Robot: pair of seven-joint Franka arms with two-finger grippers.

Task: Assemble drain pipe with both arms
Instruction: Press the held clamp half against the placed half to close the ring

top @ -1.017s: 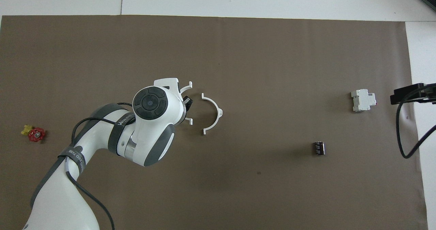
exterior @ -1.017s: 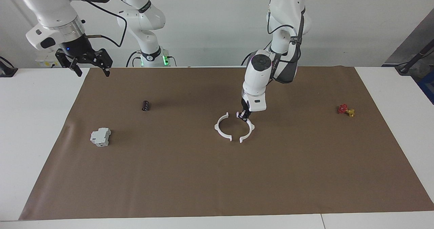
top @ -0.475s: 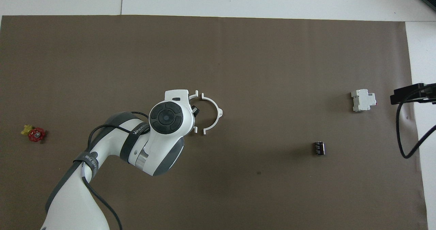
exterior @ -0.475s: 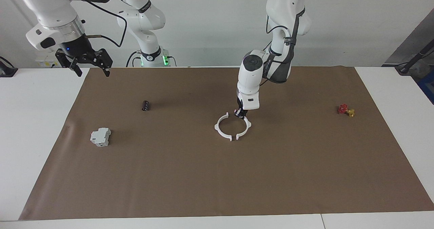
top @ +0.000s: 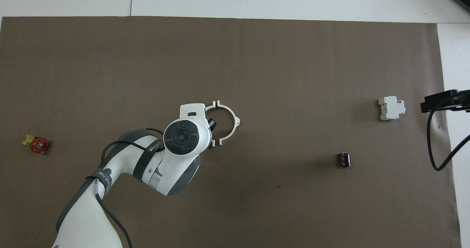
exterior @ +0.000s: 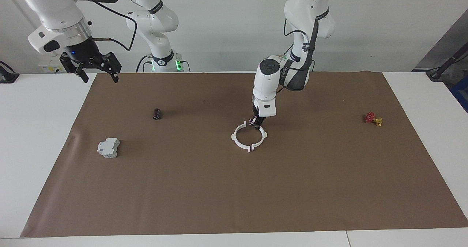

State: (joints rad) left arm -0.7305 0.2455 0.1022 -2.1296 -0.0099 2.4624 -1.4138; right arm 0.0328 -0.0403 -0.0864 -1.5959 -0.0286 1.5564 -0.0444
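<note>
With my left gripper [exterior: 256, 122] clamped on one half-ring [exterior: 260, 134] mid-mat, tabs almost meeting the other half-ring [exterior: 237, 137], I would press on level and slowly, while my right gripper [exterior: 98, 70] waits open.

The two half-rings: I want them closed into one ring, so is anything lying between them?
Nothing visible. The left gripper, shut on the held half-ring, has it beside the other half-ring; only bare mat lies inside the arcs. The right gripper waits at the table's edge.
</note>
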